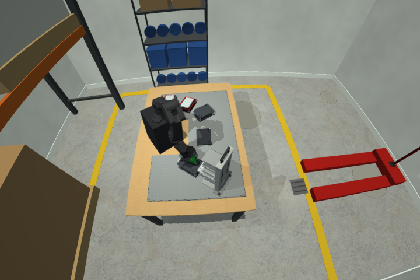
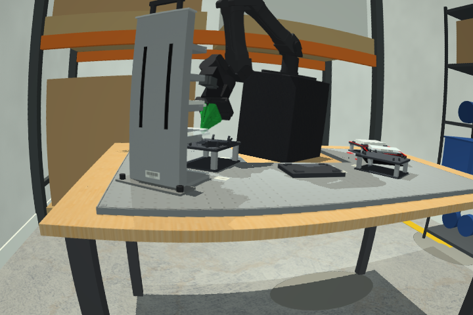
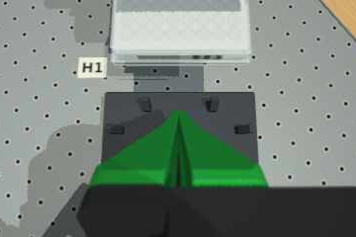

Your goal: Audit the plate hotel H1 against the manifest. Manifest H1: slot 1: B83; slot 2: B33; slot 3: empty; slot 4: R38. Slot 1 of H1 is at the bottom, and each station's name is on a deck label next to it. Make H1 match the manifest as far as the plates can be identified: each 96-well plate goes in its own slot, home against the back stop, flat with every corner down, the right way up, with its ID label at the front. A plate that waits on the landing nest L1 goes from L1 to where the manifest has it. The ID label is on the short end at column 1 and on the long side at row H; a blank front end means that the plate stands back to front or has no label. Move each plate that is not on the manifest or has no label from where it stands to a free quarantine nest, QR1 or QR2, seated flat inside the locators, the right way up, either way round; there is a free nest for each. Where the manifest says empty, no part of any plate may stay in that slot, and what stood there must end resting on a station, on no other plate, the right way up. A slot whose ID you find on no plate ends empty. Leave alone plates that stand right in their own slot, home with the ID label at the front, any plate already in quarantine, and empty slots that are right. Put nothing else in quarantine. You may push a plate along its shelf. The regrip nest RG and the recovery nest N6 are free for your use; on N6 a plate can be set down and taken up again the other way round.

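The grey plate hotel H1 [image 1: 216, 168] [image 2: 162, 100] stands at the front right of the deck, with its deck label H1 [image 3: 92, 67] beside it. A clear 96-well plate [image 3: 180, 30] [image 2: 196, 130] juts out of a low slot, and a dark strip marks its front end. My gripper [image 3: 178, 118] [image 2: 207, 124] [image 1: 193, 160] has green fingers that are shut and empty. It hangs above an empty dark nest [image 2: 213, 146] in front of the hotel, pointing at the plate and a short way from it. The upper slots are hidden from me.
Two red-edged nests [image 1: 169, 97] [image 1: 188, 102] at the back of the deck each hold a white plate; they also show in the exterior view [image 2: 378, 150]. A raised dark nest [image 1: 203, 112] and a flat dark nest [image 1: 203, 136] [image 2: 311, 169] lie mid-deck. The arm's black base box [image 1: 157, 128] stands at the left.
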`<state>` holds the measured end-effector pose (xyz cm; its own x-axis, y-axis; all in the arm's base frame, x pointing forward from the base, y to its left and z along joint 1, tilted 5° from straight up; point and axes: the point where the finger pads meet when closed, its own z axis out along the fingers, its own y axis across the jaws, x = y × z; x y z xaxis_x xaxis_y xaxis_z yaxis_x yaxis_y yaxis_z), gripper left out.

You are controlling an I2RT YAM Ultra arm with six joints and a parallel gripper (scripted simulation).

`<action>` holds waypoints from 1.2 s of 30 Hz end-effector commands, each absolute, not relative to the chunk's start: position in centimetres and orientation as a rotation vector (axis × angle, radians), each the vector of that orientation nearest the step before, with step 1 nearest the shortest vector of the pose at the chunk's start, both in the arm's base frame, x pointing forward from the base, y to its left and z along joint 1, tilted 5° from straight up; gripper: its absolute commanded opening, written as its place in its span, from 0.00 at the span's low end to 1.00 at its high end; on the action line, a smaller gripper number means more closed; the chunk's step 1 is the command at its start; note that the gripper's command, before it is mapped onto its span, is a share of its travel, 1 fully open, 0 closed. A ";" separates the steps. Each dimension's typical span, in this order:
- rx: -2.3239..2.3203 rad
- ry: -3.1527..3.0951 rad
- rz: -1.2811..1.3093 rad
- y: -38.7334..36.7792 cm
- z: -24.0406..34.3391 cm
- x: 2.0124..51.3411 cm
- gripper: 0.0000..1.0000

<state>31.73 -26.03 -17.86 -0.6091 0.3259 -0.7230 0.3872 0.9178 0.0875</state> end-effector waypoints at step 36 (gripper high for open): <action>0.488 2.243 -0.118 -27.8 -16.6 35.0 0.00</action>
<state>33.62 -26.86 -17.82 -0.6099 0.3273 -0.7217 0.3881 0.9174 0.0881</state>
